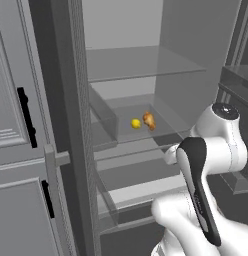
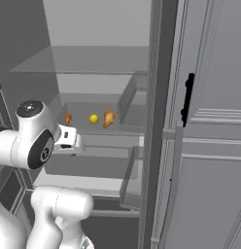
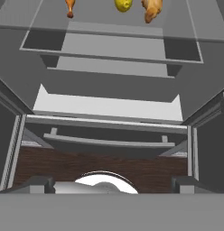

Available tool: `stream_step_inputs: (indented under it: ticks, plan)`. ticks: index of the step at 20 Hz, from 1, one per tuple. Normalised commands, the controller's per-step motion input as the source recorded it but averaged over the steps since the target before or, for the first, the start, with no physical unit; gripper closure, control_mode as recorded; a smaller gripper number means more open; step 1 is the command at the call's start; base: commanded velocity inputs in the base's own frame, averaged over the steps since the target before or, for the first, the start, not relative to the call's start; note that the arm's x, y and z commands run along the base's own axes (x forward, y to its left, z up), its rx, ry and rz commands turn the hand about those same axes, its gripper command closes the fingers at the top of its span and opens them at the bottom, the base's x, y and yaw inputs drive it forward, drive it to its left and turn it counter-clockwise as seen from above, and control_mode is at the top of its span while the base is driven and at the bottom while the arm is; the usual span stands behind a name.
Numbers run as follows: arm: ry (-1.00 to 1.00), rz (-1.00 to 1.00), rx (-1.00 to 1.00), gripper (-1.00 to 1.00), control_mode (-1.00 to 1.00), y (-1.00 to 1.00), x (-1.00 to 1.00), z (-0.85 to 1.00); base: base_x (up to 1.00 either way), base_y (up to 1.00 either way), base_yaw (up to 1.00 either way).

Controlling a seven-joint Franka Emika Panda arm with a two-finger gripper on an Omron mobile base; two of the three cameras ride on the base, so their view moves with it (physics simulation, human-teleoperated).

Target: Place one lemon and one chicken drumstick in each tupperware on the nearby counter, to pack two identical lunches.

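Lemon (image 1: 136,123) and chicken drumsticks sit inside an open fridge (image 1: 146,60), which I am facing from the driving base. Largest before me is the fridge interior itself, grey-walled, with a glass upper shelf (image 1: 141,62) and a clear-walled middle shelf (image 2: 88,127) that carries the food. To the left in the left base view stands a tall grey cabinet door (image 1: 16,125) with black handles (image 1: 27,117); the right base view shows another such door (image 2: 215,121) to the right of the fridge. The white arm (image 1: 216,145) rises in front of the fridge, its hand (image 2: 69,138) held just below and in front of the middle shelf.

On that shelf, the right base view gives me 3 items in a row: 1 small drumstick (image 2: 68,118) at left, the yellow lemon in the middle, and 1 larger drumstick (image 2: 108,118) just beside it at right. The hand view looks down past the shelves and catches the same 3 at its top edge.

The gripper (image 3: 112,185) shows 2 dark finger tips (image 3: 37,184) set wide apart, holding nothing, well short of the food.
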Motion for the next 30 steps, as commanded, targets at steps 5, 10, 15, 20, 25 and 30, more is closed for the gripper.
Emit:
stream_step_inputs:
  ticks: [5, 10, 15, 20, 25, 30]
  plan:
    - [0.00, 0.00, 0.00, -1.00, 1.00, 0.00, 0.00, 0.00, 0.08, 0.05, 0.00]
    - [0.00, 0.00, 0.00, -1.00, 1.00, 0.00, 0.00, 0.00, 0.00, 0.00, 0.00]
    - [-0.22, -0.04, 0.00, -1.00, -1.00, 0.00, 0.00, 0.00, 0.00, 0.00, 0.00]
    - [-0.36, -0.08, 0.00, -1.00, -1.00, 0.00, 0.17, 0.01, 0.00, 0.00, 0.00]
    - [-0.20, -0.02, 0.03, -1.00, -1.00, -0.09, 0.93, 0.00, 0.00, 0.00, 0.00]
    - [-0.01, -0.07, 0.01, -1.00, -1.00, -0.06, 0.93, 0.00, 0.00, 0.00, 0.00]
